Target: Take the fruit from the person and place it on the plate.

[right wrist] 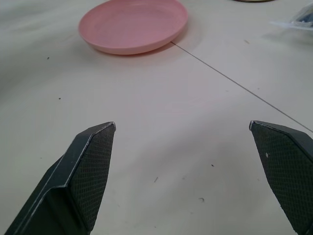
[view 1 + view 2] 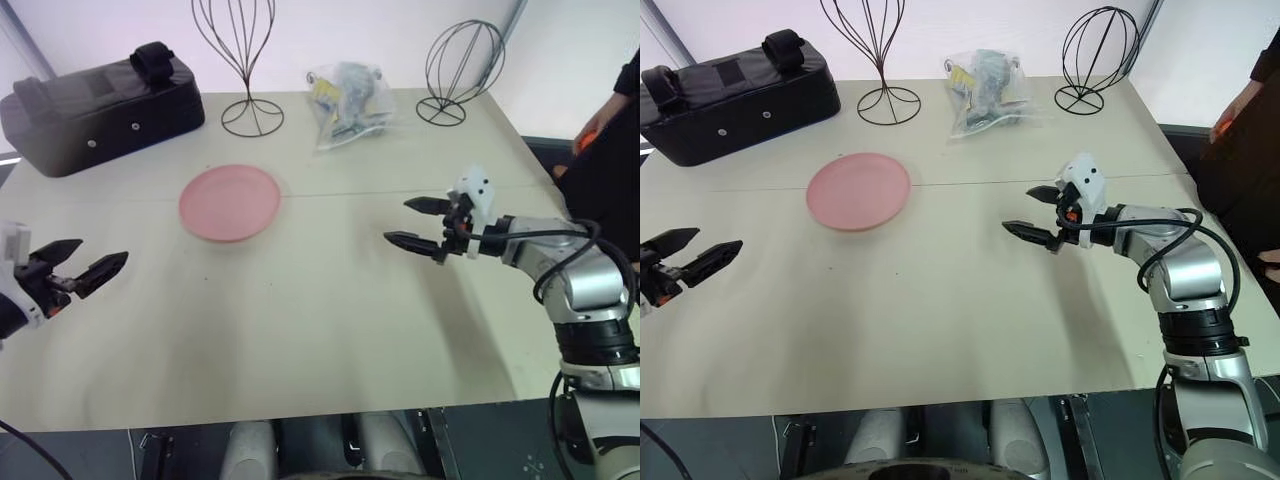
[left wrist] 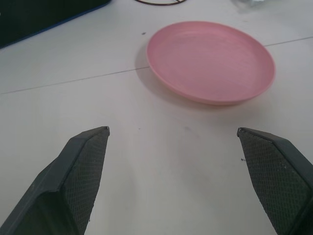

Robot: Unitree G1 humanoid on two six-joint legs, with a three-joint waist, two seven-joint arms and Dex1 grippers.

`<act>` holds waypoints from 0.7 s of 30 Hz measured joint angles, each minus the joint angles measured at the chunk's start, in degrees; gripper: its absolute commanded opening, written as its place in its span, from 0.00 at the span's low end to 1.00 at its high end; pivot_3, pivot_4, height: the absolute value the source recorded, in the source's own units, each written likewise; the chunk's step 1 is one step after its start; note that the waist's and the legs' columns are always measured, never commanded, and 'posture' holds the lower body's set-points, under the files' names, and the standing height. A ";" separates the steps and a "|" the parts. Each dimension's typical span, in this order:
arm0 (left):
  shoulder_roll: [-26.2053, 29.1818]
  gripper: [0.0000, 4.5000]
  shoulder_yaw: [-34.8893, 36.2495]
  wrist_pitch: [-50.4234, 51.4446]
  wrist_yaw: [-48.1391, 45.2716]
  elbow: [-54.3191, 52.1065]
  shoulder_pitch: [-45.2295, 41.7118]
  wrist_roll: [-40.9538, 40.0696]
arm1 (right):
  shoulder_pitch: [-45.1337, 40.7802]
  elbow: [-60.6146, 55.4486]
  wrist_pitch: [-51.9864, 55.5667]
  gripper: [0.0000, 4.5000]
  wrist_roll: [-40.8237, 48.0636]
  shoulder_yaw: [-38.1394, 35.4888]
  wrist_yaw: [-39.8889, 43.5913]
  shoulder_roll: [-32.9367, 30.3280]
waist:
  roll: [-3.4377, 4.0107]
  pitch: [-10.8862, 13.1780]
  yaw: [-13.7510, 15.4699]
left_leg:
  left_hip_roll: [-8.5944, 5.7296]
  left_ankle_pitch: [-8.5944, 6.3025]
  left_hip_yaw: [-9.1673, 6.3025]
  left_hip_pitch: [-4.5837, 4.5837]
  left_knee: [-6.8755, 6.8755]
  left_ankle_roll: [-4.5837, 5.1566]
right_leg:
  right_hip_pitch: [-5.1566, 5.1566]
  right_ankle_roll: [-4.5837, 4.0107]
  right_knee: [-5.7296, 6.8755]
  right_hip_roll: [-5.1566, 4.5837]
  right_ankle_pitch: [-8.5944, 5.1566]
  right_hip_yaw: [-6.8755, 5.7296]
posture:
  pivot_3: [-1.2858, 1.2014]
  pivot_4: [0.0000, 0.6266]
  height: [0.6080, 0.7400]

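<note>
The plate (image 2: 230,202) lay bare on the tabletop (image 2: 330,320), left of centre in the head views and a little above the middle, with nothing on it. It sat between the two arms and well apart from both, probably so either one could reach it once a fruit was in hand.

The fruit (image 2: 586,135) showed as a small orange patch at the right edge of the left eye view, against the dark clothing of the person (image 2: 610,160) standing past the tabletop's right corner. Whether a hand was round it could not be told. It looked not yet offered, well apart from both pincers.

The right pincer (image 2: 420,223) hung above the tabletop right of centre, fingers spread wide and empty, pointing toward the plate rather than the person. That read as a waiting pose: jaws already apart so a round fruit could be slipped in. The arm would likely have to swing to the right to meet the hand-over.

The left pincer (image 2: 80,262) hovered at the left edge, also spread and holding nothing, its wrist view looking across at the plate. It seemed parked out of the way.

A black bag (image 2: 100,108), two wire stands (image 2: 248,60) and a clear packet (image 2: 350,100) sat along the upper part of the frame, behind the plate and clear of the working space.
</note>
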 measured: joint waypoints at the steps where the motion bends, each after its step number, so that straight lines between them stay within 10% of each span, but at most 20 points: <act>1: 0.00 0.97 0.00 -0.01 0.00 0.00 0.00 0.03 | 0.00 0.00 0.00 1.00 0.00 0.02 0.00 0.03 | 0.00 0.00 0.01 | 0.00 0.00 0.00 0.00 0.00 0.00 | 0.00 0.00 0.00 0.00 0.00 0.00 | 0.52 0.24 1.00; 21: -1.38 0.97 0.03 -2.14 1.32 -0.13 -0.41 1.67 | 0.00 0.03 -0.83 1.00 -0.07 0.42 -1.49 2.83 | 0.00 0.00 0.01 | 0.00 0.00 0.00 0.00 0.00 0.00 | 0.00 0.00 0.01 0.00 0.00 0.00 | 0.52 0.24 1.00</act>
